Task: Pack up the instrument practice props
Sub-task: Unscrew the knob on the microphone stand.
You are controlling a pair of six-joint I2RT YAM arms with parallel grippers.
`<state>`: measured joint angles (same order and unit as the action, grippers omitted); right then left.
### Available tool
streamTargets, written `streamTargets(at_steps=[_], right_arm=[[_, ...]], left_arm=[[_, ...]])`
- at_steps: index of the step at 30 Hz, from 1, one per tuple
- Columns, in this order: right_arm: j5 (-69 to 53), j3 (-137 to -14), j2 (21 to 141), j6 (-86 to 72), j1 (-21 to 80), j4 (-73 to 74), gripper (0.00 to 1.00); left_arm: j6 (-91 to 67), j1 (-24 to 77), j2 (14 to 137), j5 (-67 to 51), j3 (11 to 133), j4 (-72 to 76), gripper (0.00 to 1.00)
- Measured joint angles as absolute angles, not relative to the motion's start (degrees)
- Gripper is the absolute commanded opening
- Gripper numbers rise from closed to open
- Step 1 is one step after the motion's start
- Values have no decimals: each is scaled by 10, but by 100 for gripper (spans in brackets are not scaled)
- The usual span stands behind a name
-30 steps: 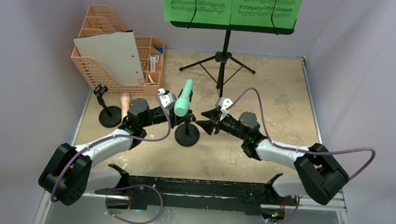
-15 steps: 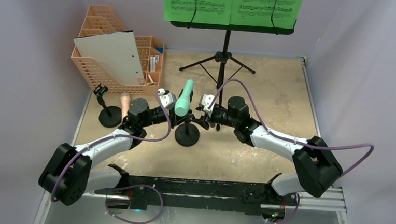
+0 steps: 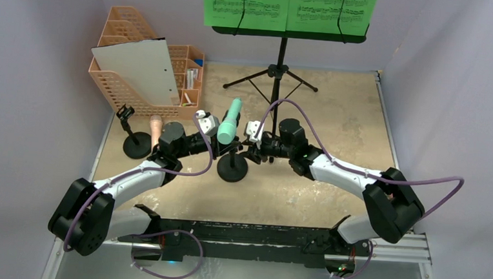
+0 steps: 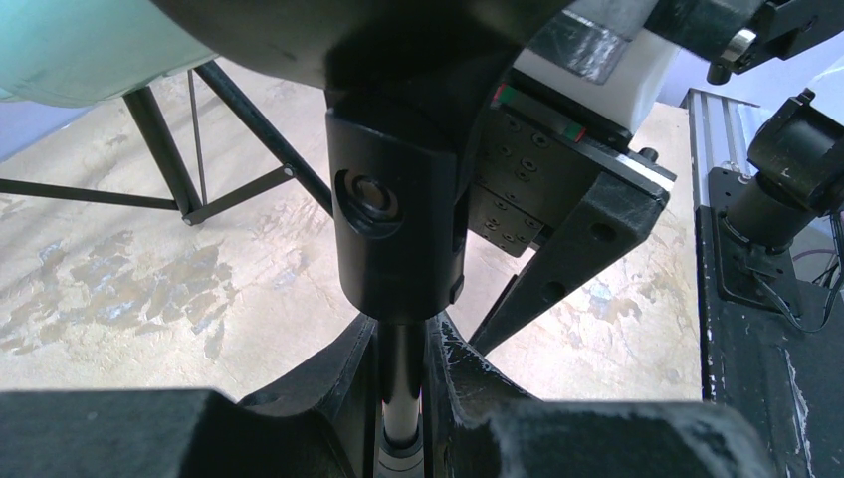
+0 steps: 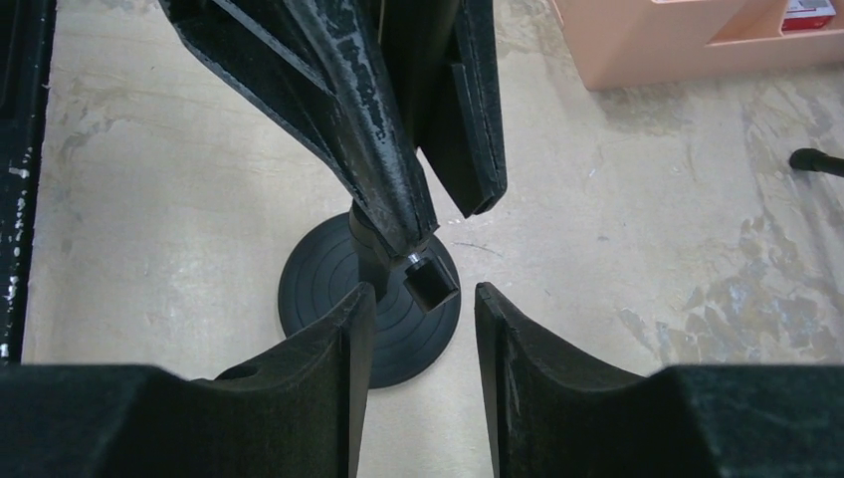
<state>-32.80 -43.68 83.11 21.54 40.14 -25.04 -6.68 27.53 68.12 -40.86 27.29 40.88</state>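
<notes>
A mint toy microphone sits tilted in the clip of a black round-based holder at mid-table. My left gripper is shut on that holder's thin stem, just under the clip housing. My right gripper stands open right beside the holder, its fingertips over the round base and a small knob just ahead of the gap. A pink microphone lies by the second holder. The black music desk on tripod legs carries two green pages.
An orange mesh organizer with a grey-white board leaning on it stands at the back left. The stand's legs spread just behind the held holder. Walls close in both sides, and a metal rail runs along the near edge.
My right arm has swung left until its gripper reached the holder, and its jaws have narrowed slightly. The left gripper has kept its hold on the stem without moving.
</notes>
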Motion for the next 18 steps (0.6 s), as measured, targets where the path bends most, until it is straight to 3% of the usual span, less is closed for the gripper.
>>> streamTargets(at_steps=[18], right_arm=[[-328,-436,778,215,413,-238,47]], left_arm=[[-67,275,683,-410,273,411,0]])
